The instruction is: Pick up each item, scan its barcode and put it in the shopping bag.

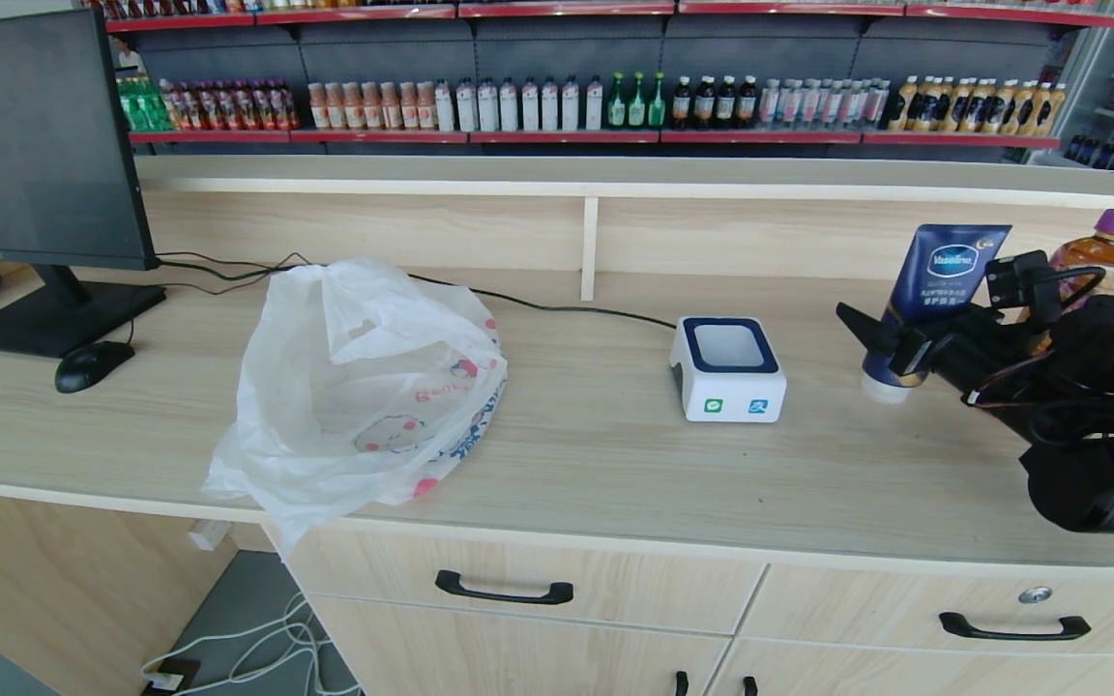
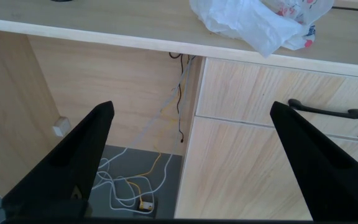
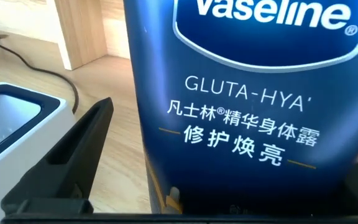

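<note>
Left claw [image 2: 191,109]: shown spread wide, nothing held or touched between its fingers [image 2: 73,155]. It is seen below the counter [image 1: 596,454] edge, facing a drawer [image 2: 278,81].

Monitor [image 1: 35,135] and mouse [image 1: 93,364]: placed at the counter's far left.

Bag [image 1: 364,377]: a white plastic bag, laid slumped and open-mouthed near the front edge; part of it is draped over that edge.

Scanner [image 1: 726,372]: a small white box with a dark-framed window on top, set right of the bag and well apart from it. A cable is run from it toward the monitor.

Tube [image 1: 944,275]: a dark blue tube, stood upright on its white cap, right of the scanner.

Right claw [image 1: 881,333]: held spread, with the tube's lower part enclosed between its fingers [image 3: 61,162]. A gap is seen between the scanner-side finger and the tube; contact on the other side cannot be told.

Bottle [image 1: 1099,256]: purple-capped, amber liquid, stood just behind and to the right of the tube, partly hidden by the arm.
</note>
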Controlling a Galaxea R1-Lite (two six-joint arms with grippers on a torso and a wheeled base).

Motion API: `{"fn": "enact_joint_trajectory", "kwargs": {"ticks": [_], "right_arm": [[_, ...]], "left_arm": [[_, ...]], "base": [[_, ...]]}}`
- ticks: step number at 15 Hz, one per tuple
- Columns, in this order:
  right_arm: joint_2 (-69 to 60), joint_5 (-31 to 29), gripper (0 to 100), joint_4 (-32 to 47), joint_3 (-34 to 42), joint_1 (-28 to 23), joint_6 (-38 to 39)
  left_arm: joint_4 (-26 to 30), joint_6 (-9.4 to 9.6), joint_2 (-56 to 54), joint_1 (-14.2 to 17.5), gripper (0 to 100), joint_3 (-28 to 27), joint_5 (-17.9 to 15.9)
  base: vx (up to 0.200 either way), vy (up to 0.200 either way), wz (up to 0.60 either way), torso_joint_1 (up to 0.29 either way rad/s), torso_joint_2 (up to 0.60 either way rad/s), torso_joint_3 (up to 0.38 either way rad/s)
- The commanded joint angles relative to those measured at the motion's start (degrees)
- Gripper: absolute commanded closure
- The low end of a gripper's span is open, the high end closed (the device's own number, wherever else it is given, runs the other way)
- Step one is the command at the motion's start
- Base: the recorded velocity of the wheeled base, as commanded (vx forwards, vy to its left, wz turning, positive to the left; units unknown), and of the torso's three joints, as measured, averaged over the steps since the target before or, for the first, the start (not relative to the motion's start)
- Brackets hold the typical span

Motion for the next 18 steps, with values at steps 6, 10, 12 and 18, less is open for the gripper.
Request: {"fn": "enact_joint_trajectory", "kwargs": {"ticks": [6, 10, 12, 18], "right_arm": [[0.8, 2.2, 0, 0.0, -0.9, -0.1, -0.2], [1.0, 3.4, 0, -0.1, -0.6, -1.4, -0.3], [0.7, 3.4, 0, -0.1, -0.2, -3.0, -1.0], [-3.4, 3.1, 0, 0.0, 4.7, -5.3, -3.4]], "left_arm": [[-0.2, 0.02, 0.0, 0.0, 0, 0.0, 0.0], [-0.3, 0.11, 0.0, 0.0, 0, 0.0, 0.0], [-0.3, 0.11, 0.1, 0.0, 0, 0.0, 0.0], [-0.2, 0.2, 0.0, 0.0, 0, 0.0, 0.0]], "base": [[0.0, 0.0, 0.0, 0.0, 0.0, 0.0], [0.0, 0.0, 0.0, 0.0, 0.0, 0.0], [0.0, 0.0, 0.0, 0.0, 0.0, 0.0], [0.0, 0.0, 0.0, 0.0, 0.0, 0.0]]}}
